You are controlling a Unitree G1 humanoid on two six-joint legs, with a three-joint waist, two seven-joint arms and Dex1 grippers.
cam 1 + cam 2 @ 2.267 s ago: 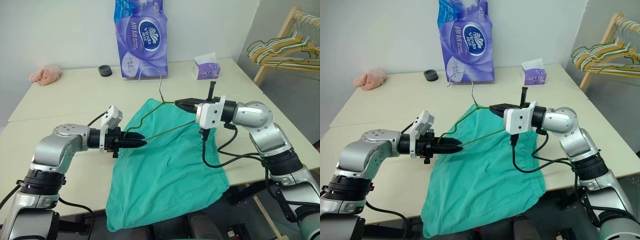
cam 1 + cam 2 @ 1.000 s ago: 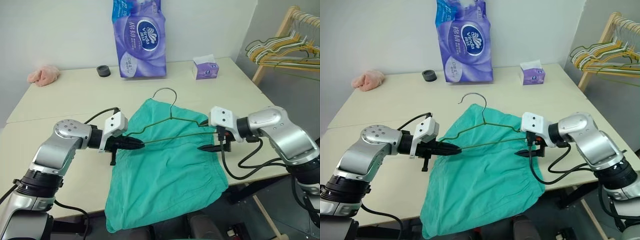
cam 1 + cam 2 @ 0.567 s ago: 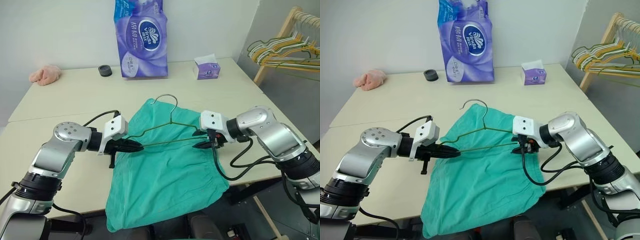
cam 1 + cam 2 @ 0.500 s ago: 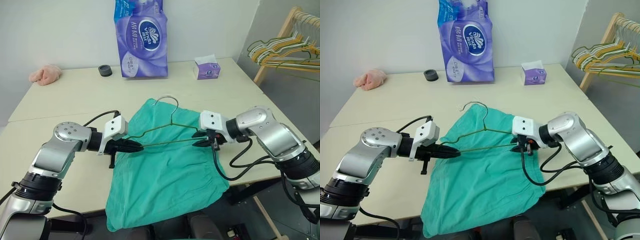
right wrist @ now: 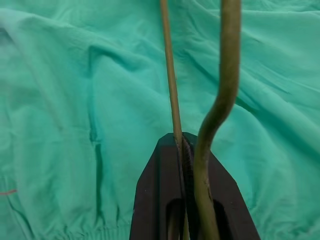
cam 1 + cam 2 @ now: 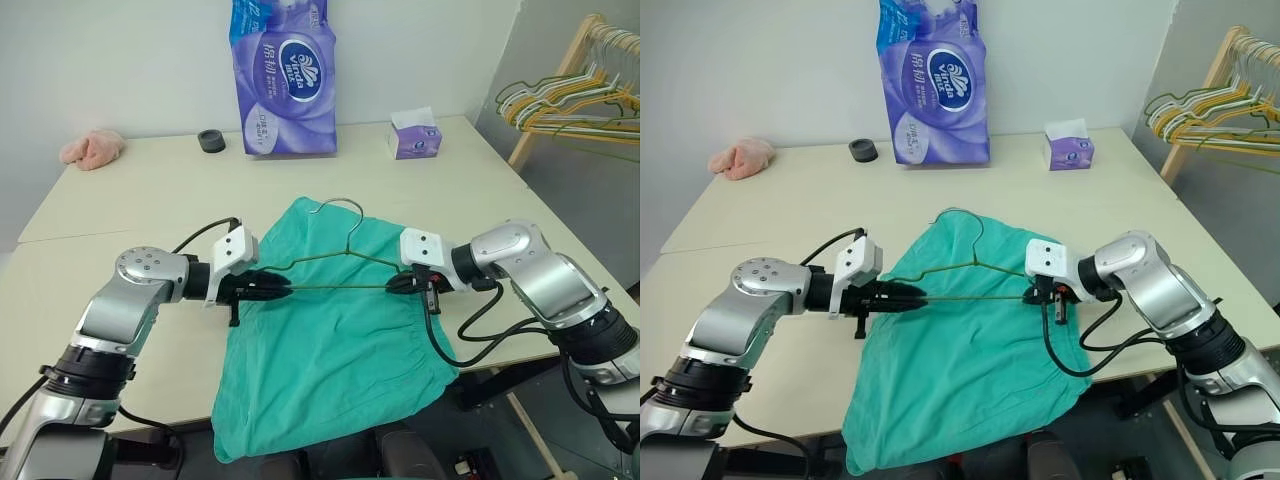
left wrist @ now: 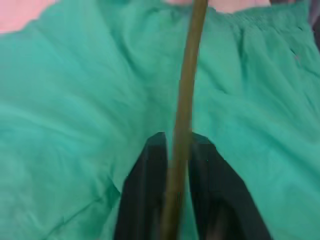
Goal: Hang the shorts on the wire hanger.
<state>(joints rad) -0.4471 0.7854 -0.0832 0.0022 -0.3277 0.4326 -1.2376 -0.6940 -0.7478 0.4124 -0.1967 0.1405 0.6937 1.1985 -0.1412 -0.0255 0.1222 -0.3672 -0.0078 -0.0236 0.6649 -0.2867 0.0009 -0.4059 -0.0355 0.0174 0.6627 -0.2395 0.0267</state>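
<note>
You have the wire hanger [image 6: 340,262] above the shorts [image 6: 335,350]: right gripper [image 6: 392,285] clamped at 3 o'clock, left gripper [image 6: 283,291] loosely astride the bar at 9. Next, probably lay the hanger on the table to the right

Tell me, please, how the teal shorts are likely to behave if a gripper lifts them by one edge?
The shorts lie creased, their hem hanging over the table edge, so they would probably sag limply. The thin cloth looks light. The gathered waistband may bunch, giving firmer purchase.

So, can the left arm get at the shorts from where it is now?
Probably yes. The left gripper sits at the wire hanger's end, right over the shorts, nothing between; but the wire lies between its fingers.
</note>
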